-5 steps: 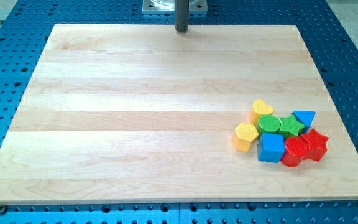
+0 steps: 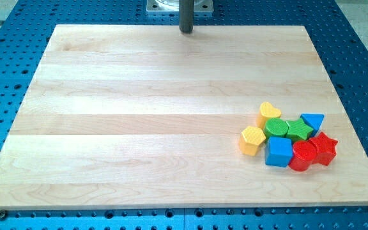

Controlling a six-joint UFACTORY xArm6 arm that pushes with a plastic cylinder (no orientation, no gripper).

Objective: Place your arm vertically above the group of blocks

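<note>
Hugging board's top edge, my tip, blocks well apart.

Wooden board on blue perforated table, blocks clustered lower right

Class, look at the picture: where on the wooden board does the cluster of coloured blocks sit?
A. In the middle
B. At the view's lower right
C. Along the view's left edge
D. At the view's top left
B: the group, from the yellow hexagon block to the red star block, lies at the view's lower right, far from my tip at the top edge.
</note>
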